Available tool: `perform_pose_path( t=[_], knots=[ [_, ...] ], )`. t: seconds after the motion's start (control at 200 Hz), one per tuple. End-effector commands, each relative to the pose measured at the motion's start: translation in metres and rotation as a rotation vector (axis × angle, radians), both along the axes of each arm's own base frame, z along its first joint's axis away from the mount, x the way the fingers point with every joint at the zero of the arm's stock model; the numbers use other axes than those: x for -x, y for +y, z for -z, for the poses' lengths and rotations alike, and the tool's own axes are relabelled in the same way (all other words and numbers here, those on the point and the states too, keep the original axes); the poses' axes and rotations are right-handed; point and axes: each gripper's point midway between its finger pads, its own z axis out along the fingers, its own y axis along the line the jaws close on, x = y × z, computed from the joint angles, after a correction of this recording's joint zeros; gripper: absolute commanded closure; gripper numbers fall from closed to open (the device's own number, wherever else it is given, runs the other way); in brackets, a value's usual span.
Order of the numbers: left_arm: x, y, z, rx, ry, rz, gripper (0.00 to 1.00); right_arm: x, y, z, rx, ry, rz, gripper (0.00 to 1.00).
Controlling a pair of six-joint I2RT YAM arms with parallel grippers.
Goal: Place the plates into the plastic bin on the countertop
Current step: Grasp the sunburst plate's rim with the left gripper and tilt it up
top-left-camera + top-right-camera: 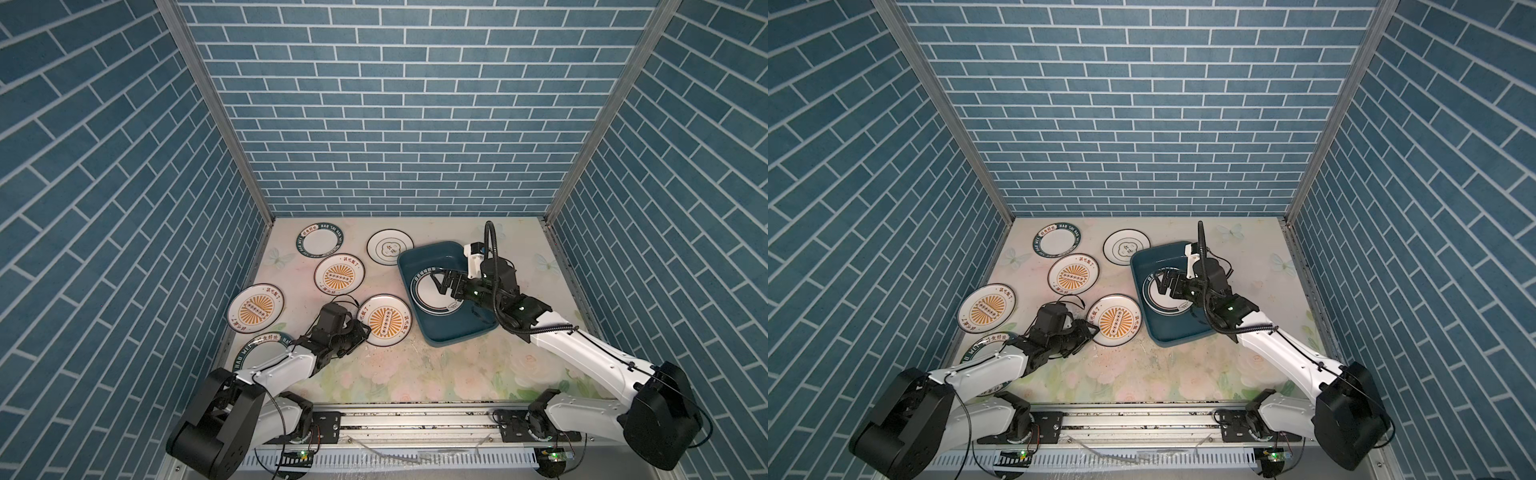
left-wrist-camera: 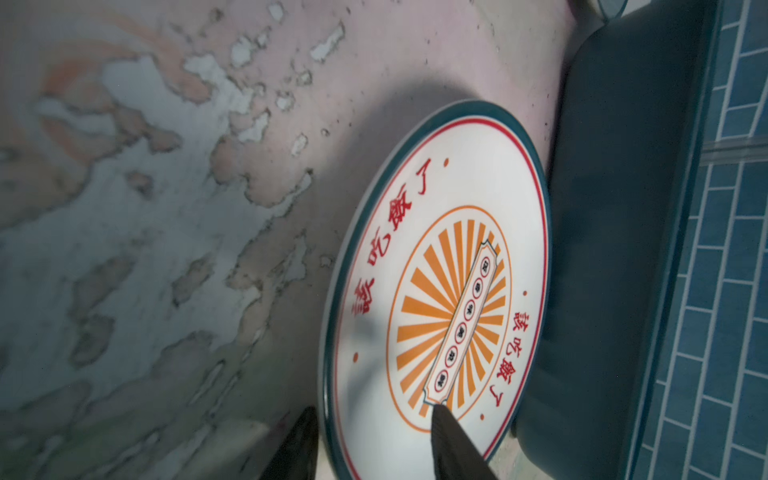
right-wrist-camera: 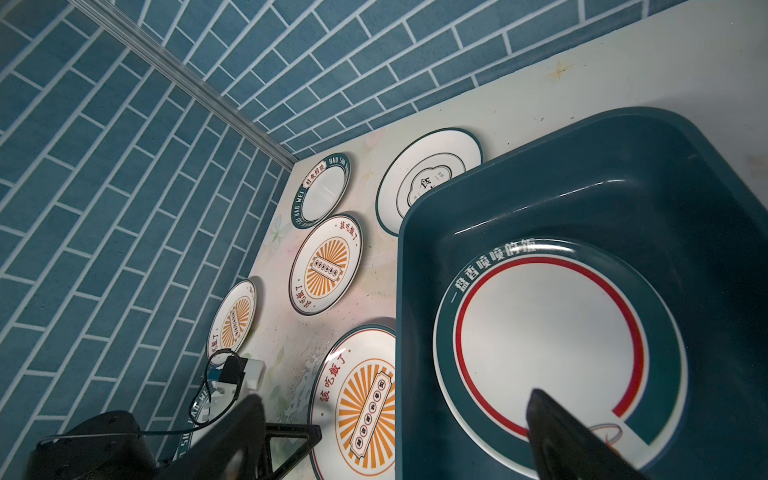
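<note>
Pincer, left (image 2: 372,409): narrow, astride sunburst plate (image 2: 436,291) rim; grip unconfirmed.
Pincer, right (image 1: 441,281): wide, empty.
Plate rim: shallow bite may slip.
Plastic bin (image 2: 615,249): just beside; may snag lift.

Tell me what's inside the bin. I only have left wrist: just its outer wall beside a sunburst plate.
Observer: One teal-rimmed plate with a red ring lies flat in the plastic bin.
Operator: Right arm clear of it?
Observer: No. The right gripper hovers open above that plate.
Operator: How many plates outside?
Observer: Six on the countertop: three sunburst plates, two lettered-rim plates, one cloud plate. The left arm half hides one lettered-rim plate.
</note>
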Motion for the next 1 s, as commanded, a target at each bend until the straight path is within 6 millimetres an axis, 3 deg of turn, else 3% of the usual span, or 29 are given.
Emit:
perform_pose_path(
  t=[0.0,0.125,0.29,0.77,0.99],
  knots=[
    [-0.001,0.011,0.003,-0.016,-0.012,-0.041,0.64,0.000,-0.006,-0.002,0.027,-0.021,0.019,0.02],
    [-0.001,0.015,0.002,-0.017,-0.020,-0.056,0.78,0.000,-0.007,-0.002,0.028,-0.018,0.026,0.02],
    [-0.002,0.014,0.000,-0.012,-0.031,-0.056,0.87,0.000,-0.008,-0.002,0.029,-0.016,0.031,0.02],
    [-0.006,0.010,-0.005,0.006,-0.044,-0.048,0.98,0.003,-0.018,0.001,0.041,-0.013,0.063,0.02],
    [-0.007,0.011,-0.030,0.026,-0.086,-0.052,1.00,0.003,-0.017,0.001,0.041,-0.012,0.061,0.02]
  ],
)
